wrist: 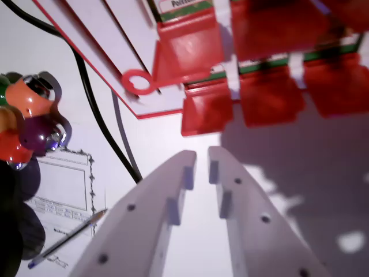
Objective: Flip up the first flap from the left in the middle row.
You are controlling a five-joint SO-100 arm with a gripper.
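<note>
**Pincer below the red flap board, nothing held**

A white game board edged in red [124, 46] is seen at the top of the wrist view, carrying rows of translucent red plastic flaps [271, 95]. The leftmost flap [203, 115] of the nearest row lies at the board's lower corner – which row counts as the middle one cannot be told. A red ring tab [137, 82] juts from the board's edge beside it. The white two-fingered pincer [202, 158] is seen just beneath that flap, apart from it, its jaws parted by a narrow gap and empty. A black cable [95, 109] crosses the white counter [161, 138]. At the wrist view's left lie colourful round toys [29, 118], a printed sheet [60, 184] and a blue pen [66, 239].
</note>
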